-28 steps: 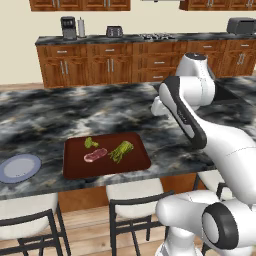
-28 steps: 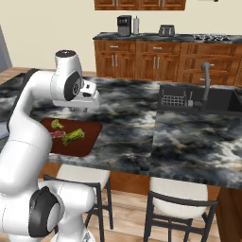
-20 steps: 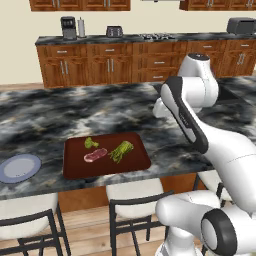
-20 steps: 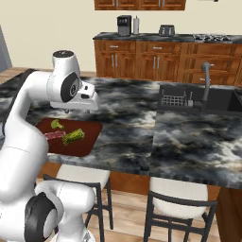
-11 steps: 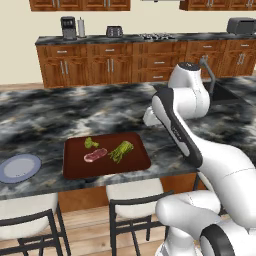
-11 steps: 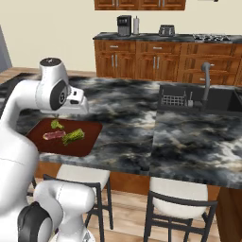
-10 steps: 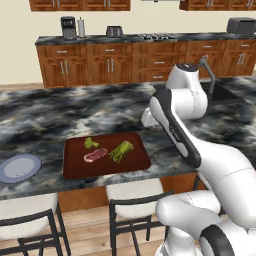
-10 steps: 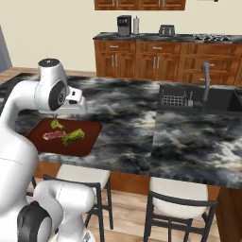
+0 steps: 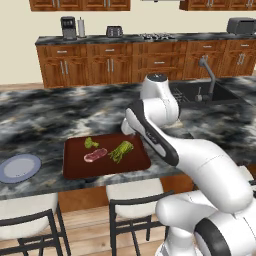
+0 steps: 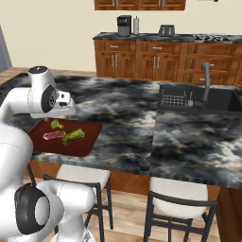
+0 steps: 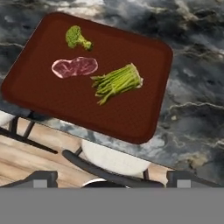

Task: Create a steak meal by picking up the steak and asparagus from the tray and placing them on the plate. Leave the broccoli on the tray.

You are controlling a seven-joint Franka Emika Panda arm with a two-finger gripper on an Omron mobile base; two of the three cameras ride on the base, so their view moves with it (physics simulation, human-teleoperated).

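Reddish-brown tray point(image 11: 144, 118) holds steak point(image 11: 74, 67), asparagus point(image 11: 117, 82), broccoli point(image 11: 76, 37); my plate point(image 9: 20, 167) sits bare, pincer point(image 11: 112, 179) spread wide, grasping nothing.

Red-brown tray point(image 11: 144, 118), pink steak point(image 11: 74, 67), grn asparagus point(image 11: 117, 82).

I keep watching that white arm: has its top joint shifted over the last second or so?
Yes. In the left base view the arm's top joint has swung left, away from the sink faucet and toward the tray.
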